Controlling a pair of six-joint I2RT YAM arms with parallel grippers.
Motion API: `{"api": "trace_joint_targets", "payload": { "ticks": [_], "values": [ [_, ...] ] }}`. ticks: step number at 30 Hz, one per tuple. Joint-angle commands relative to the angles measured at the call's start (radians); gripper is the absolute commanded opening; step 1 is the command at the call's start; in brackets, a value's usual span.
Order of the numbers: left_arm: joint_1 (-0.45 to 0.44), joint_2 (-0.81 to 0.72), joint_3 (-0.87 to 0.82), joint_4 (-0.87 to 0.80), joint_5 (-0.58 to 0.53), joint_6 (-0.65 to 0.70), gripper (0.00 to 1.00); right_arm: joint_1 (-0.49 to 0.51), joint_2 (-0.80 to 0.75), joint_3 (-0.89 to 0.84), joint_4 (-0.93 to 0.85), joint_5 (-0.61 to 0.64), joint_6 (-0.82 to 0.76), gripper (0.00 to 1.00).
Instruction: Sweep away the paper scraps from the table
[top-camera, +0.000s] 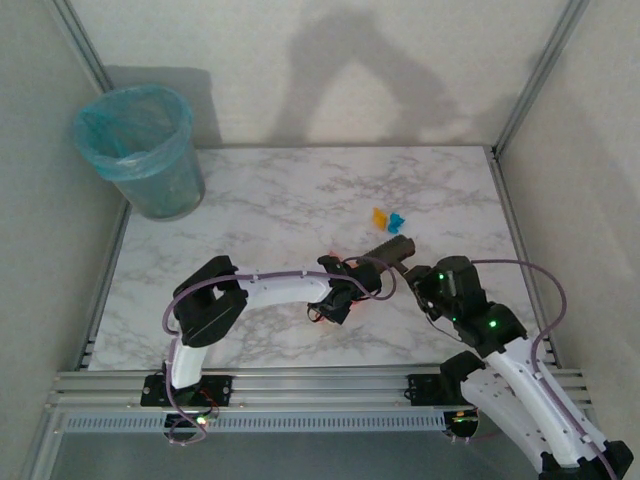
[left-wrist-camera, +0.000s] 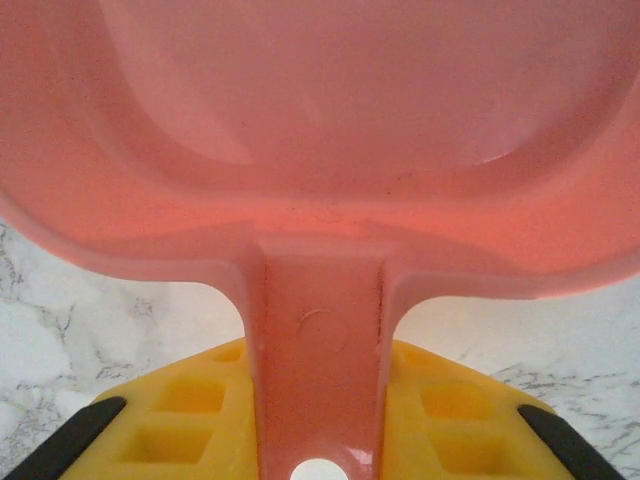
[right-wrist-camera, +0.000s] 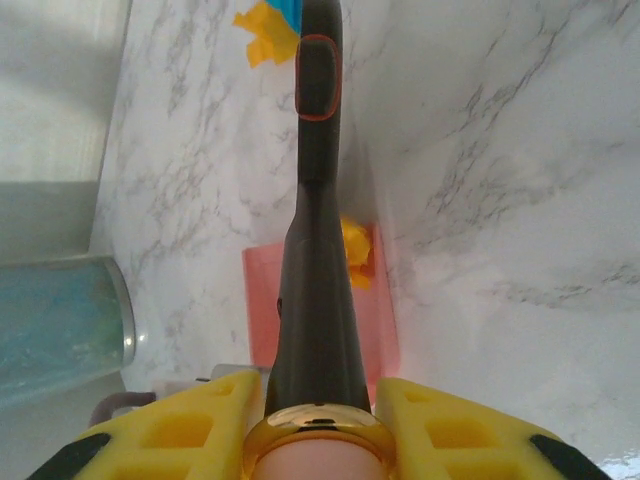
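**Both grippers loaded, scraps at the brush's far end**

My left gripper is pinching the handle of a pink dustpan, with its yellow fingers pressed against either side. The pan spreads out ahead of it over the marbled desk. My right gripper is clamped on a dark brush that runs straight out ahead of it. At the brush's far end lie the paper scraps, one orange-yellow and one cyan, close together on the desk. Another yellow scrap sits just beside the brush, midway along it, over the pink pan. Well beyond the left gripper, a blue-lined bin stands near the desk's far corner.
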Motion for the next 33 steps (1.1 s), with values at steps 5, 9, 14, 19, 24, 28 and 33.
{"api": "trace_joint_targets", "payload": {
  "ticks": [5, 9, 14, 19, 24, 28, 33],
  "values": [
    [0.009, 0.01, 0.011, -0.018, -0.005, 0.008, 0.0, 0.005, 0.005, 0.14, -0.024, 0.168, -0.078, 0.0],
    [0.009, 0.006, -0.001, -0.004, 0.011, 0.006, 0.0, 0.004, 0.054, 0.202, -0.011, 0.265, -0.129, 0.0],
    [0.009, -0.004, -0.017, 0.003, 0.012, 0.005, 0.0, -0.032, 0.166, 0.282, 0.033, 0.398, -0.211, 0.0],
    [0.008, -0.023, -0.029, 0.003, 0.005, 0.005, 0.0, -0.149, 0.299, 0.364, 0.029, 0.345, -0.231, 0.0],
    [0.008, -0.019, -0.019, -0.013, 0.024, 0.019, 0.0, -0.267, 0.379, 0.365, 0.11, 0.267, -0.245, 0.0],
    [0.019, -0.023, -0.006, -0.003, 0.025, 0.018, 0.0, -0.318, 0.47, 0.398, 0.128, 0.214, -0.254, 0.0],
    [0.052, -0.041, -0.015, 0.011, 0.025, 0.008, 0.0, -0.34, 0.565, 0.401, 0.193, 0.16, -0.26, 0.0]
  ]
}}
